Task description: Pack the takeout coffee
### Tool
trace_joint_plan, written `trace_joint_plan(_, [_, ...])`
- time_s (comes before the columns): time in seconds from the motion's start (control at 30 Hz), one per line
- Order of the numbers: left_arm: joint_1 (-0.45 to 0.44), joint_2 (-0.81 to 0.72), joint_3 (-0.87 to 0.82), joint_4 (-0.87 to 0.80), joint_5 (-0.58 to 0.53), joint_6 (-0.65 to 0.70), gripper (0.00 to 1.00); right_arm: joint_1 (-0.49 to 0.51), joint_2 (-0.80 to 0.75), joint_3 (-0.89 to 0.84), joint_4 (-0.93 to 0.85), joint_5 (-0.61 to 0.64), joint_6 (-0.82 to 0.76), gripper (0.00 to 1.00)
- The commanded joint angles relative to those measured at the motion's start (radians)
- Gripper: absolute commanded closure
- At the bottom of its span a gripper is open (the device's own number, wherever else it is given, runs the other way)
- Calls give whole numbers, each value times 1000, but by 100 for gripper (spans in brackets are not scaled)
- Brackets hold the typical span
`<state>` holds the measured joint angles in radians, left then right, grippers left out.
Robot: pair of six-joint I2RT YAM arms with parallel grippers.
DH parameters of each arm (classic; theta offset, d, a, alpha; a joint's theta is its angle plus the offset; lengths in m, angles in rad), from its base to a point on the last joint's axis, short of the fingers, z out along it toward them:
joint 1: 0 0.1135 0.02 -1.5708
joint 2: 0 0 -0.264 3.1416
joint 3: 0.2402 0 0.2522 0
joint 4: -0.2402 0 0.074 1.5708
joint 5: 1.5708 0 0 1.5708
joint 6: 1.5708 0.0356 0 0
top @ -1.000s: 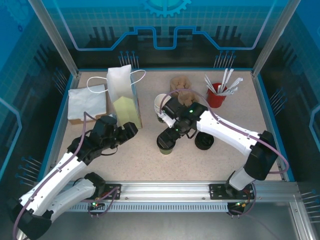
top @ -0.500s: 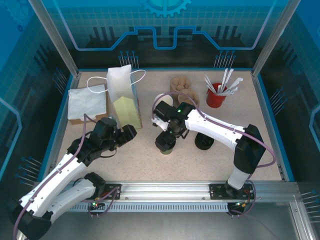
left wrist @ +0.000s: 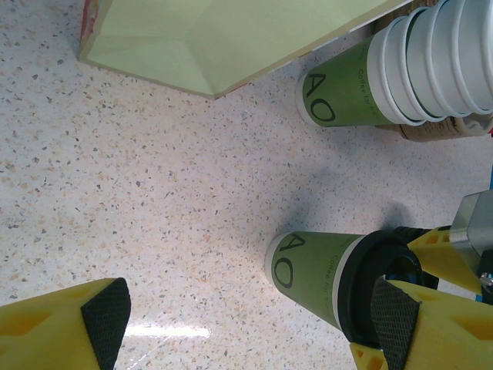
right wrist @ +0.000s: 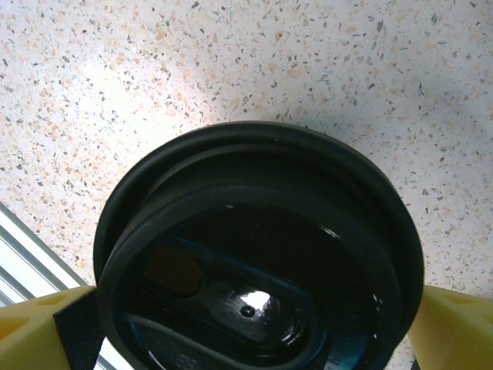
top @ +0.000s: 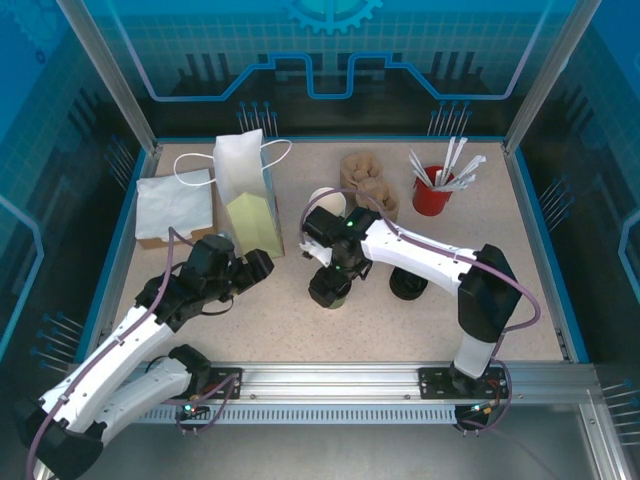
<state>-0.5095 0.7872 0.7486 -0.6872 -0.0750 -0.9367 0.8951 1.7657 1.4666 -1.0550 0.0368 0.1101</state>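
The takeout coffee (top: 327, 294), an olive-green cup with a black lid, stands upright near the table's middle. My right gripper (top: 333, 279) comes down on it from above, open around the takeout coffee at its lid. In the right wrist view the lid (right wrist: 254, 254) sits between the two fingers of my right gripper (right wrist: 262, 327), neither yet gripping its rim. My left gripper (top: 256, 266) stands open to the cup's left. In the left wrist view the cup (left wrist: 316, 266) is ahead of my left gripper (left wrist: 246, 324), nothing between its pads.
A white and green paper bag (top: 250, 200) stands at the back left, beside a grey-topped box (top: 175, 205). A stack of lidless cups (top: 326, 203) lies behind the coffee. Loose black lids (top: 408, 285), a brown cup carrier (top: 365, 172) and a red cup of stirrers (top: 434, 190) are to the right.
My right gripper has shifted left and down onto the coffee cup, still open round its lid. The left arm has barely moved.
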Motion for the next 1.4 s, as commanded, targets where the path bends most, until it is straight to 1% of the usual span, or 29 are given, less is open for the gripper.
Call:
trace_joint_plan(0.0, [10, 5, -13, -6, 1, 12, 15, 16, 28, 30, -14, -18, -19, 0])
trace_joint_plan(0.13, [11, 9, -9, -6, 0, 18, 14, 21, 52, 38, -7, -20, -26, 0])
trace_joint_plan(0.23, [12, 12, -7, -6, 1, 21, 14, 25, 67, 36, -3, -19, -29, 4])
trace_joint_plan(0.33, [12, 14, -5, -6, 4, 24, 14, 25, 83, 33, -5, -22, -29, 11])
trace_joint_plan(0.5, [13, 18, -6, -4, 7, 24, 14, 27, 101, 26, -10, -17, -24, 17])
trace_joint_plan(0.7, [17, 29, 2, 0, 12, 31, 14, 21, 55, 37, -23, -18, -11, 17])
trace_joint_plan(0.87, [18, 38, 5, 4, 18, 35, 14, -17, -23, 38, -53, -34, 15, 17])
trace_joint_plan(1.0, [18, 40, 6, 6, 20, 34, 14, -81, -100, 25, -92, -26, 38, 18])
trace_joint_plan(1.1, [17, 41, 6, 8, 21, 35, 14, -157, -167, 6, -123, 4, 61, 18])
trace_joint_plan(1.23, [18, 44, 6, 10, 25, 36, 14, -288, -258, -30, -141, 83, 98, 19])
trace_joint_plan(1.37, [19, 49, 6, 14, 33, 40, 14, -462, -315, -42, -144, 121, 128, 20])
